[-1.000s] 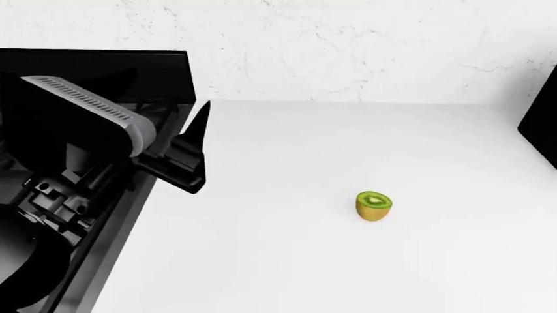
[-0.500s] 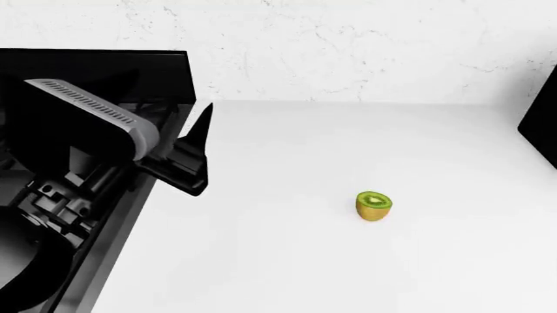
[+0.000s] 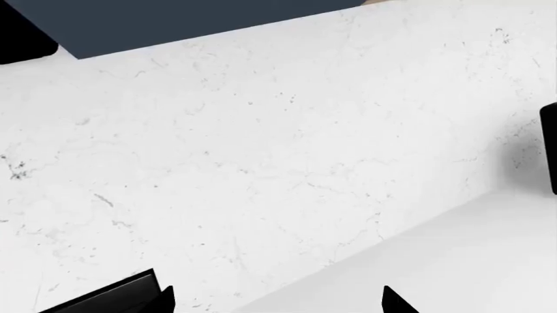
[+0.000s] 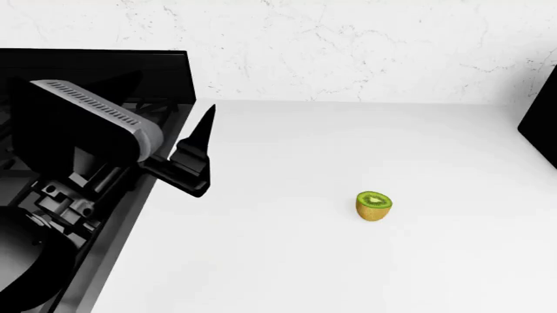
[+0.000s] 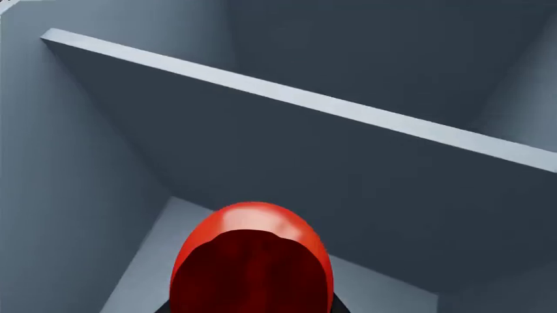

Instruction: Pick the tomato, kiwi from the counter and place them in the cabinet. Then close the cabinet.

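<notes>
The halved kiwi [image 4: 374, 205] sits green face up on the white counter [image 4: 287, 261], right of centre in the head view. My left gripper [image 4: 195, 155] hovers at the counter's left edge beside the stove, well left of the kiwi. In the left wrist view the left gripper [image 3: 278, 303] is open, with only counter and wall between its fingertips [image 3: 393, 304]. The glossy red tomato [image 5: 252, 251] fills the lower middle of the right wrist view, with my right gripper [image 5: 250, 308] shut on it inside the dark blue cabinet [image 5: 104, 195], below a shelf [image 5: 296, 101]. The right gripper's fingers are mostly hidden.
A black gas stove [image 4: 61, 215] takes up the left side next to the counter. A marble backsplash [image 4: 348, 45] rises behind. A black object [image 4: 544, 120] juts in at the right edge. The underside of a dark cabinet [image 3: 174, 23] shows above the wall.
My left arm has drifted slightly to the right over the stove's edge. The kiwi has not moved.
</notes>
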Robot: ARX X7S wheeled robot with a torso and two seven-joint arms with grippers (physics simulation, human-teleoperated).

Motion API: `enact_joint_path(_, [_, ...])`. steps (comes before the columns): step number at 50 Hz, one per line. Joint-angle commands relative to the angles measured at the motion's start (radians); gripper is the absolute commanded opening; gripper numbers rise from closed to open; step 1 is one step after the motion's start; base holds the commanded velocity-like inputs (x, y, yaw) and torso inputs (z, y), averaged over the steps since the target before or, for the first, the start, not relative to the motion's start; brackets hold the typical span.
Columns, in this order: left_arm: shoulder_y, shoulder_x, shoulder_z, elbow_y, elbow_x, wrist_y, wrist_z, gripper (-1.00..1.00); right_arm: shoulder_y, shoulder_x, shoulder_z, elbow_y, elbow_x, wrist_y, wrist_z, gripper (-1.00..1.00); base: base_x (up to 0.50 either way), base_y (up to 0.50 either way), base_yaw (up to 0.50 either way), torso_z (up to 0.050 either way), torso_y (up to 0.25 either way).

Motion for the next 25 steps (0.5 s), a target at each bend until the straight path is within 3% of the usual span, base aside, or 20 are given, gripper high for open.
enact_joint_path(1, [0.000, -0.002, 0.012, -0.001, 0.000, 0.006, -0.004, 1.00, 0.166, -0.131, -0.013, 0.487, -0.069, -0.211, -0.109, -1.00, 0.00, 0.00, 0.00, 0.000, 0.000])
enact_joint_path(9, [0.006, -0.006, 0.015, -0.004, 0.002, 0.015, -0.005, 1.00, 0.221, -0.142, -0.210, 0.602, 0.160, -0.164, -0.090, -1.00, 0.00, 0.00, 0.00, 0.000, 0.000])
enact_joint_path(25, [0.022, -0.015, 0.026, -0.013, 0.012, 0.037, -0.003, 1.00, 0.222, -0.142, -0.137, 0.597, 0.126, 0.068, -0.069, -1.00, 0.00, 0.00, 0.00, 0.000, 0.000])
